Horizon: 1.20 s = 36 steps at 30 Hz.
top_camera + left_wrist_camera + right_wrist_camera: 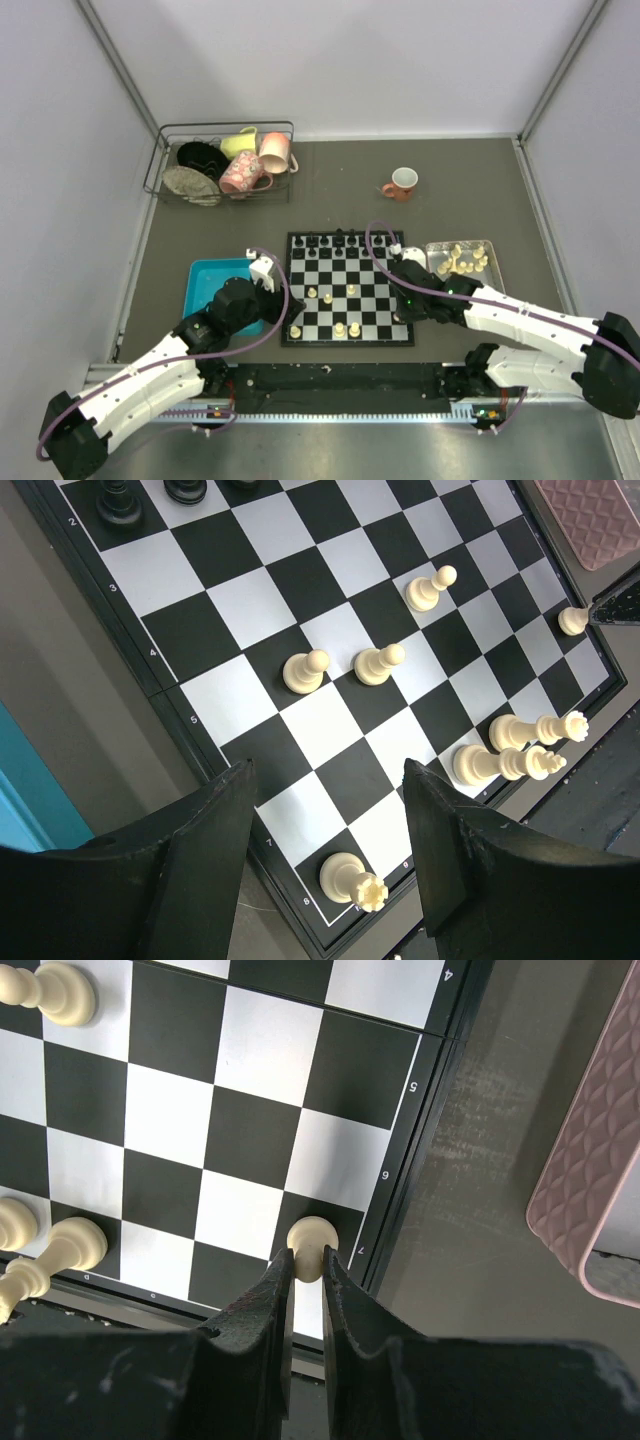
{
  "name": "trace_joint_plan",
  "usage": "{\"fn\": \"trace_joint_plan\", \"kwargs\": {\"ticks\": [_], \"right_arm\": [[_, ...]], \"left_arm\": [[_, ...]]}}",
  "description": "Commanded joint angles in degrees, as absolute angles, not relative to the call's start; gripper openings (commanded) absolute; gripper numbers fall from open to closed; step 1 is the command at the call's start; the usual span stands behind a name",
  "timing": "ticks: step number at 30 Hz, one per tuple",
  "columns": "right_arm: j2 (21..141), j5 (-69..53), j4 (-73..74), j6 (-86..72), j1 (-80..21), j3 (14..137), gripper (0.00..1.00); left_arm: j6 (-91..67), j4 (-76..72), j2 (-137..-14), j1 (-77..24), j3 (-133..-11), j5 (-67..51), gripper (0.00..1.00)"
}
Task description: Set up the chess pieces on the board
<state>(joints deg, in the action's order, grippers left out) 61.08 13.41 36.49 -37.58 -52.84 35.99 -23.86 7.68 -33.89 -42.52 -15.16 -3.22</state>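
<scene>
The board [375,262] lies mid-table with black pieces on its far row and several cream chess pieces [340,329] on its near half. My left gripper [289,316] hovers open over the board's near left corner. In the left wrist view [328,770] a cream rook [350,878] stands on the corner square between and below its jaws, untouched. My right gripper [401,314] is at the board's right edge. In the right wrist view [307,1257] it is shut on a cream pawn [312,1240] over a dark square by the rim.
A pink tray [492,262] with several cream pieces sits right of the board, and its edge shows in the right wrist view [600,1160]. A blue tray [210,280] lies left. A wire basket [225,162] of cups stands back left. A red mug [402,183] stands behind the board.
</scene>
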Motion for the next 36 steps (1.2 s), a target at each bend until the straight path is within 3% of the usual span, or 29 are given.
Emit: {"fn": "trace_joint_plan", "kwargs": {"ticks": [1, 8, 12, 18, 26, 36], "right_arm": [[61.52, 13.62, 36.65, -38.14, -53.61, 35.68, 0.04], [62.05, 13.71, 36.56, -38.23, -53.61, 35.6, 0.09], [62.14, 14.06, 36.56, -38.58, -53.7, 35.51, 0.32], [62.14, 14.33, 36.56, -38.76, -53.61, 35.95, 0.48], [57.41, 15.64, 36.47, -38.85, -53.61, 36.83, 0.54], [50.28, 17.05, 36.47, -38.41, -53.61, 36.56, 0.58]], "left_arm": [[-23.29, 4.83, -33.75, -42.8, -14.59, -3.78, 0.66], [-23.29, 4.83, -33.66, -42.8, -14.59, -3.78, 0.66], [-23.29, 4.83, -33.66, -42.8, -14.59, -3.87, 0.66], [-23.29, 4.83, -33.66, -42.8, -14.59, -3.78, 0.66], [-23.55, 6.06, -35.15, -42.8, -16.51, -1.94, 0.66], [-22.06, 12.57, -50.44, -43.33, -28.38, 0.35, 0.56]]}}
